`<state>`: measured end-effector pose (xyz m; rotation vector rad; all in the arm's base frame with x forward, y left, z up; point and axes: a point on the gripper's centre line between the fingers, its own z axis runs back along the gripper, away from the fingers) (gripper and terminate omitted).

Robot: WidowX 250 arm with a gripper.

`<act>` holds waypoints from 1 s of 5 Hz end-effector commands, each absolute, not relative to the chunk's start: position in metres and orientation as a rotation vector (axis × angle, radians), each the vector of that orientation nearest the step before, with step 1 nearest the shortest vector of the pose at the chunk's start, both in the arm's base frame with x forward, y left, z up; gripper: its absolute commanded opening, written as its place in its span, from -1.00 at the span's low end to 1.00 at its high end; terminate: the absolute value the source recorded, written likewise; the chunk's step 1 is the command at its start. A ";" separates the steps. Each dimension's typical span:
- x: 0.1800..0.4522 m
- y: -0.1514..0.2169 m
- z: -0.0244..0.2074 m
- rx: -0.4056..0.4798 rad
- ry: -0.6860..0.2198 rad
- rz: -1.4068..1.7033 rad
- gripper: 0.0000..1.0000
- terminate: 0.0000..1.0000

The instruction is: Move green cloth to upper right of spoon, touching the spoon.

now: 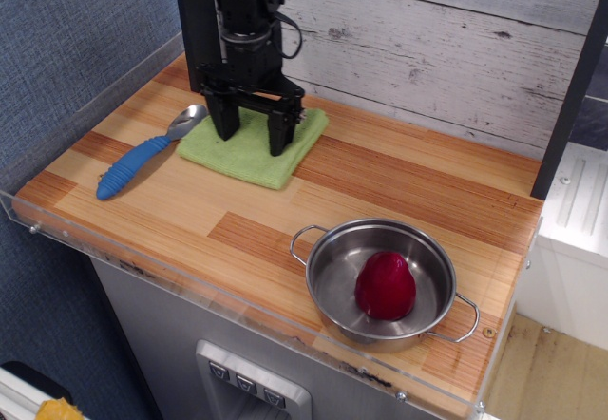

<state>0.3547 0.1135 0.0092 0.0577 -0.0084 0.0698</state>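
The green cloth [249,157] lies flat on the wooden counter at the back left. Its left edge reaches the metal bowl of the spoon [144,153], which lies to its left with the blue ribbed handle pointing toward the front left. My gripper [251,127] stands upright over the cloth. Its two black fingers [277,133] are spread apart with their tips down on the cloth. Nothing is pinched between them.
A steel pan [324,252] with two wire handles sits at the front right and holds a red rounded object [385,287]. A black post [193,30] stands behind the gripper. A white plank wall runs along the back, and a clear acrylic rim [142,263] edges the counter.
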 end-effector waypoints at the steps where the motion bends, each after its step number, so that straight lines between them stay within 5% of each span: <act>1: 0.353 0.113 0.042 0.053 -0.106 0.052 1.00 -1.00; 3: 0.339 0.127 0.115 0.060 -0.283 0.079 1.00 -1.00; 5: 0.322 0.097 0.131 0.027 -0.261 0.053 1.00 -1.00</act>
